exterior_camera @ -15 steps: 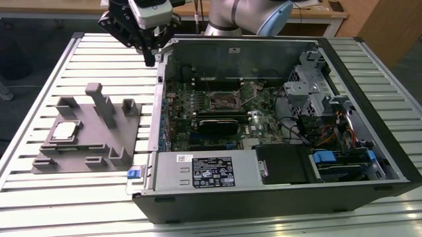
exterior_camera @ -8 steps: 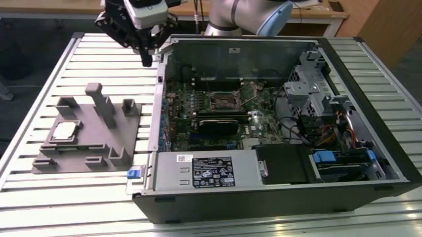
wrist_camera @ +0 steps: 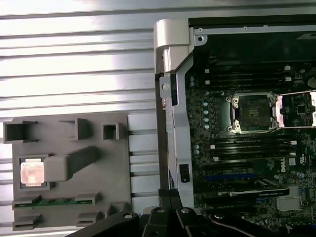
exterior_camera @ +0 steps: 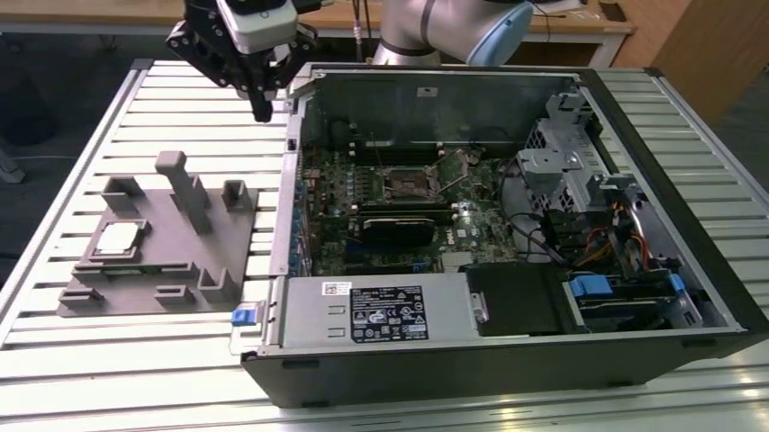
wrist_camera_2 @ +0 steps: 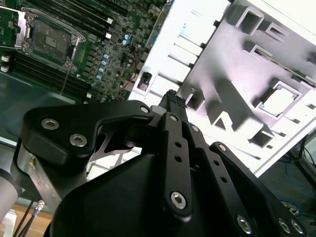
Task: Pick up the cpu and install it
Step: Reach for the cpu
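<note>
Gripper (exterior_camera: 262,112) fingers are pressed together into one narrow point with nothing between them, hanging over the slatted table (exterior_camera: 72,360) at the upper left of the exterior view, just beside the corner of the open computer case (exterior_camera: 481,382). The cpu (exterior_camera: 118,238) lies flat in a square pocket of the grey fixture (exterior_camera: 180,261), lower on the exterior view's left and well apart from the fingertips.

The step in hand looks like the reach for the chip. To do it well, I judge the fingers must spread before they come down, drop straight over the pocket, stay clear of the fixture's upright tabs, and take the thin chip by its edges, kept level. The socket (exterior_camera: 409,184) on the board inside the case lies open.

The arm (exterior_camera: 445,27) comes in from the top edge, its wrist turned so the fingers point straight down.
</note>
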You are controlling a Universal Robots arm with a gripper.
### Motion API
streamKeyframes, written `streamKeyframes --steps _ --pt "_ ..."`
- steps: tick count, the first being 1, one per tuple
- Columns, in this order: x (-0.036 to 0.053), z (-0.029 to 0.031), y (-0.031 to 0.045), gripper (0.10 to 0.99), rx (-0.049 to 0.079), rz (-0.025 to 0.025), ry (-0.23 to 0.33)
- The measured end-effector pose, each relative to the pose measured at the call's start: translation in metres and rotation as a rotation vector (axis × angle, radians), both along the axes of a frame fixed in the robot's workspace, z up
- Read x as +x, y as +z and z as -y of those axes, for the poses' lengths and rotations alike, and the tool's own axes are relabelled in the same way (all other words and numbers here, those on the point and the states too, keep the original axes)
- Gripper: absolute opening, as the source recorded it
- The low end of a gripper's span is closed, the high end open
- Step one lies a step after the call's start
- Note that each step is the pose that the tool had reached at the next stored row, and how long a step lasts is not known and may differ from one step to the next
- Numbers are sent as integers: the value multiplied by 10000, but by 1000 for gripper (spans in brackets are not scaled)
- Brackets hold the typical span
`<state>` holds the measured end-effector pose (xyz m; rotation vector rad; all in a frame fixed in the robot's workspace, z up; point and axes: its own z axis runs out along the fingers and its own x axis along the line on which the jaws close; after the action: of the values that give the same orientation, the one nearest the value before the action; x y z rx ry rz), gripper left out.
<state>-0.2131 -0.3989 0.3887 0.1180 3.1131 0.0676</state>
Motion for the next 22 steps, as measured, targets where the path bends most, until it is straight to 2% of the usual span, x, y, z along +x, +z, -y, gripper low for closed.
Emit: streamKeyframes --steps 22 --pt "-173 0 -11 106 0 0 0"
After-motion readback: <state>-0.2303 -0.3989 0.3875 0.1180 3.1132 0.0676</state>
